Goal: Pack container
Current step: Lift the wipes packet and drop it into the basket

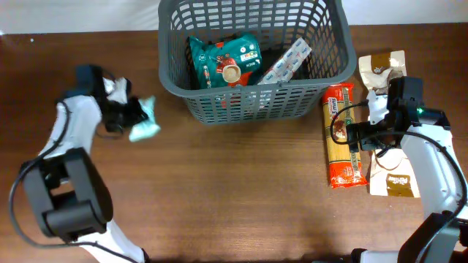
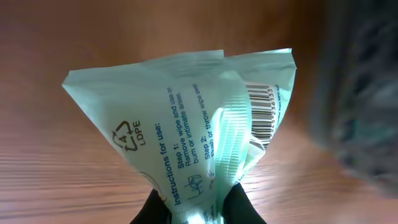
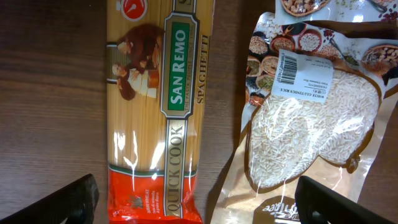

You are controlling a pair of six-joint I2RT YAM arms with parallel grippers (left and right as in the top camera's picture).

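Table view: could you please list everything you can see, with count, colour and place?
basket: 1, dark grey, far centre of table
green packet: 1, green, inside basket, left
white strip: 1, white-blue, inside basket, right
spaghetti: 1, yellow and red, right of basket
pouches: 2, cream-brown, right of spaghetti
wipes: 1, pale mint, left of basket, held
table: 1, brown wood
left hand: 1, black, shut on wipes
right hand: 1, black, open over spaghetti and a pouch
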